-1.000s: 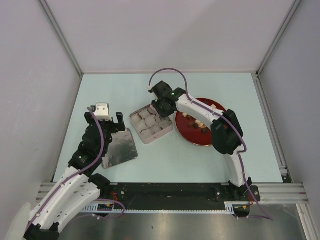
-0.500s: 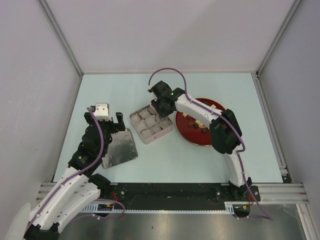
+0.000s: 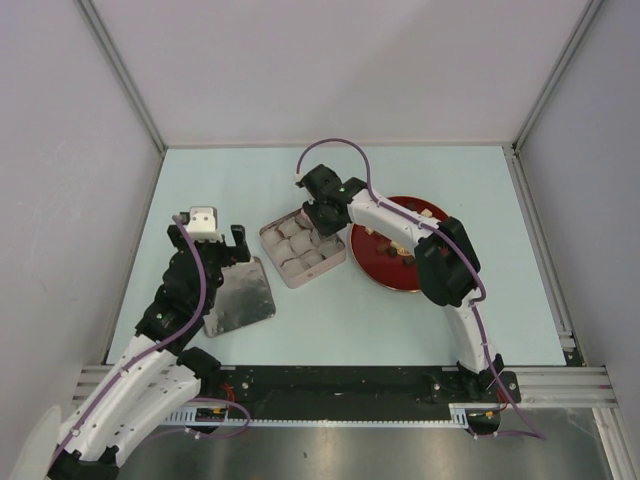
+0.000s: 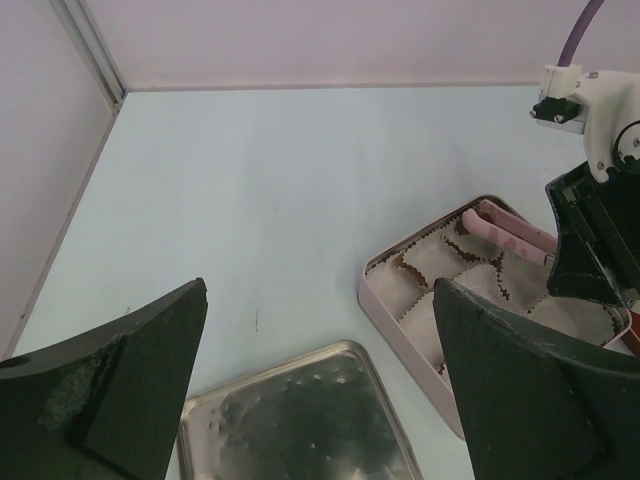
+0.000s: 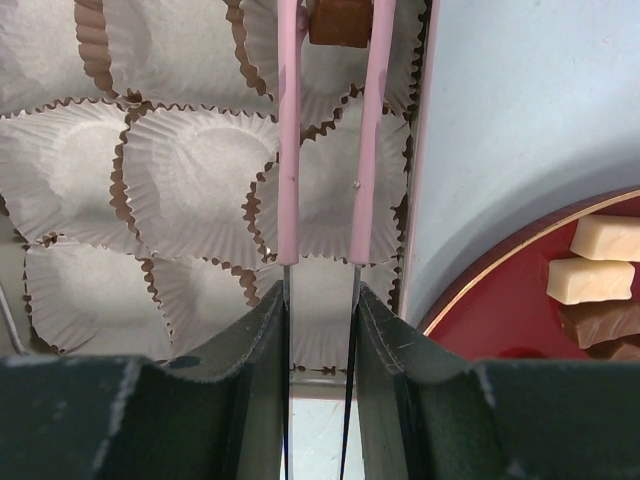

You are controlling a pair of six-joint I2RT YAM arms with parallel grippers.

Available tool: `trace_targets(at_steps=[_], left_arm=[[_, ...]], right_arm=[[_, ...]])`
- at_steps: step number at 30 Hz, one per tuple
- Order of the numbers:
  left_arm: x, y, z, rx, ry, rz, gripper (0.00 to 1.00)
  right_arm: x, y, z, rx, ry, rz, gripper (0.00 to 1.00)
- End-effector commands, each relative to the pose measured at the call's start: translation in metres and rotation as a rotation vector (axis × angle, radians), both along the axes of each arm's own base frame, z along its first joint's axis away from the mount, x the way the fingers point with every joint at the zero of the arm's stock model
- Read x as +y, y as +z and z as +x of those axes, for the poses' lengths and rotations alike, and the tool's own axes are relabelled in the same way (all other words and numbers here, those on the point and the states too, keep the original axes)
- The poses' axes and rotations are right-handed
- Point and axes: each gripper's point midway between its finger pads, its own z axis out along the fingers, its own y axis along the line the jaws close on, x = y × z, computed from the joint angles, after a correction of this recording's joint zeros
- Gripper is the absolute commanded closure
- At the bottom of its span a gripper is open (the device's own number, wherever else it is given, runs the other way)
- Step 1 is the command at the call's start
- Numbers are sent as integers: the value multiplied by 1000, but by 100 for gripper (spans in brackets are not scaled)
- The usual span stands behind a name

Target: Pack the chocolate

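My right gripper (image 5: 320,300) is shut on a pair of pink tongs (image 5: 289,150). The tongs' tips pinch a brown chunk of chocolate (image 5: 340,22) over a white paper cup at the right edge of the square tin (image 5: 418,150). From above, that gripper (image 3: 322,212) hangs over the tin's far corner (image 3: 272,238). More chocolate (image 3: 402,256), brown and cream pieces (image 5: 600,240), lies on the red plate (image 3: 385,275) right of the tin. My left gripper (image 3: 212,245) stands open above the tin's lid (image 4: 300,420), holding nothing.
The silvery lid (image 3: 240,297) lies flat left of the tin. Several empty paper cups (image 5: 190,170) line the tin. The right arm's forearm (image 3: 395,220) crosses over the plate. Grey walls enclose the table on three sides.
The right arm has barely moved, keeping the tongs over the same spot of the tin. The left arm has not moved.
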Motion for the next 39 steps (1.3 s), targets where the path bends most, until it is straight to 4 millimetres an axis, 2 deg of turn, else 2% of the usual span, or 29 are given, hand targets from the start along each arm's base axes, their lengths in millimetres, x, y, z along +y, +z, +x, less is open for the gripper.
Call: trace_targets(at_steps=[1, 7, 13, 17, 21, 24, 28, 30, 34, 37, 38, 39], left_arm=[[4, 9, 1, -37, 14, -3, 0], [4, 9, 0, -38, 12, -6, 0], [4, 9, 0, -38, 12, -6, 0], [4, 10, 0, -39, 15, -6, 0], [5, 10, -1, -41, 15, -7, 0], [4, 10, -1, -41, 14, -10, 0], [3, 10, -1, -42, 10, -13, 0], [4, 11, -1, -43, 11, -15, 0], [3, 9, 0, -38, 11, -14, 0], [3, 9, 0, -35, 10, -14, 0], [3, 8, 0, -34, 10, -11, 0], [2, 7, 0, -31, 8, -12, 0]], right_arm=[[7, 14, 12, -53, -11, 34, 68], [8, 22, 10, -65, -9, 44, 61], [7, 25, 8, -68, -9, 48, 60], [9, 41, 7, -87, -9, 76, 59], [8, 69, 4, -123, -12, 121, 57], [3, 81, 0, -135, -20, 133, 54], [-14, 101, -8, -151, -53, 159, 50], [-26, 96, -15, -139, -78, 149, 50], [-56, 98, -25, -138, -138, 150, 51], [-82, 95, -38, -127, -196, 130, 51], [-94, 100, -41, -136, -222, 123, 51], [-104, 90, -47, -112, -253, 102, 51]])
